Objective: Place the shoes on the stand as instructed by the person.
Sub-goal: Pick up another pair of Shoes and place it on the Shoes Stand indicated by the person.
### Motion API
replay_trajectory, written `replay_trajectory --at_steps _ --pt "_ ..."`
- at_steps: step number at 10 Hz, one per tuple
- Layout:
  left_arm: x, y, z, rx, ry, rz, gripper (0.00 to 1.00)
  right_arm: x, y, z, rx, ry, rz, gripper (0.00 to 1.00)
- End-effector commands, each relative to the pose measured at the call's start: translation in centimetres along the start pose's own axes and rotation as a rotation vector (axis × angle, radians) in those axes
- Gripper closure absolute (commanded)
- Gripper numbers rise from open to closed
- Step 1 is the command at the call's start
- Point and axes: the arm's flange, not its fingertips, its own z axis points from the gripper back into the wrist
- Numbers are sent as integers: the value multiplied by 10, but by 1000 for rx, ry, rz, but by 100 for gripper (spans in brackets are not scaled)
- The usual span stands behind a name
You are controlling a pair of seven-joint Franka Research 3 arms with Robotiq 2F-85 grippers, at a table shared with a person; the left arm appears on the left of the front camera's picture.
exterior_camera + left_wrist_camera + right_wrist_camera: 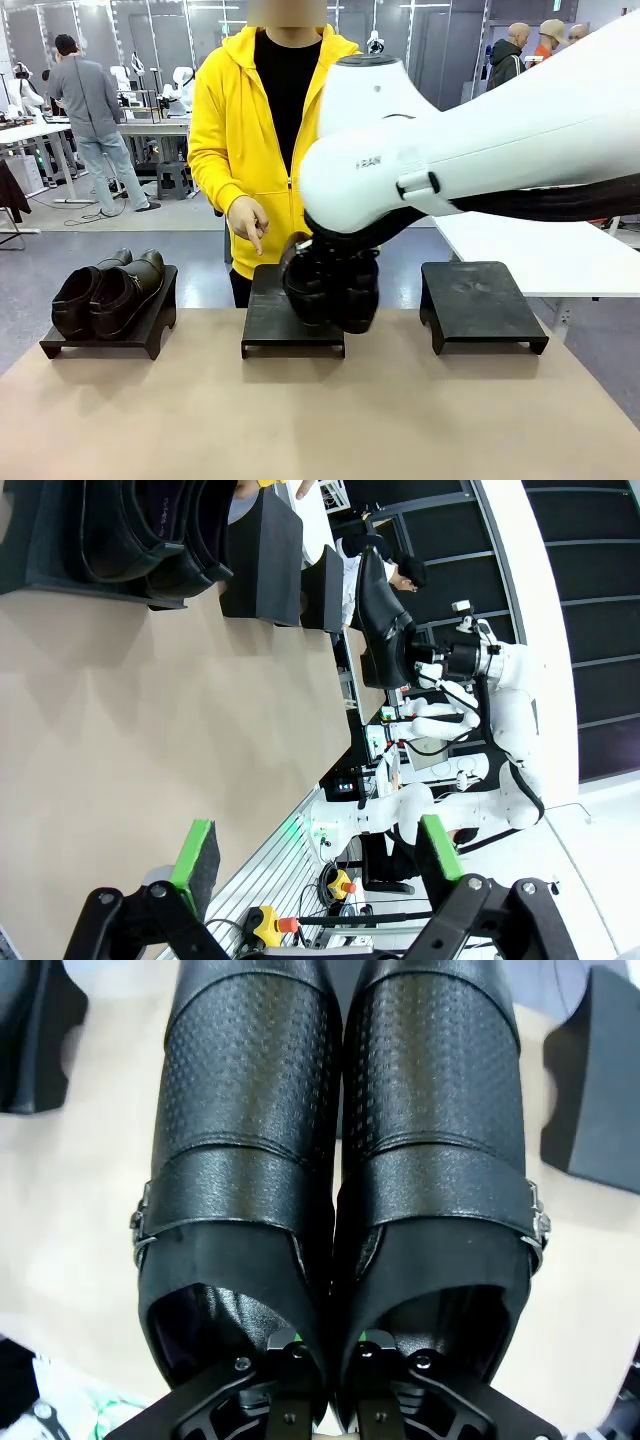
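Observation:
My right gripper (330, 1355) is shut on the inner walls of a pair of shiny black shoes (340, 1160), holding both side by side. From the front, that pair (330, 290) hangs under my right arm, just above the middle stand (275, 330). The person (270, 100), in a yellow hoodie, points a hand (248, 222) down at this stand. Another pair of black shoes (108, 290) rests on the left stand (150, 335). My left gripper (320, 850) is open above the table's near side, with nothing between its green pads (200, 850).
An empty black stand (482, 305) sits at the right. The tan table (300, 420) stretches bare in front of the three stands. A white table (560, 255) lies beyond at the right. My large white right arm (480, 140) crosses the upper right of the front view.

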Motion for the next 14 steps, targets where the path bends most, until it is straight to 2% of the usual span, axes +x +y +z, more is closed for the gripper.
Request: replay_trajectory --at_steps 1,3,7,14 --pt "-1 -1 0 0 -4 -7 0 28 35 -19 -15 -74 -39 91" --pt "-1 -1 0 0 -4 -7 0 50 52 -42 10 -86 -86 91" --pt "-1 -1 0 0 -4 -7 0 85 62 -80 -7 -146 -155 91" --pt "-1 -1 0 0 -4 -7 0 111 67 -128 -50 -225 -168 91"
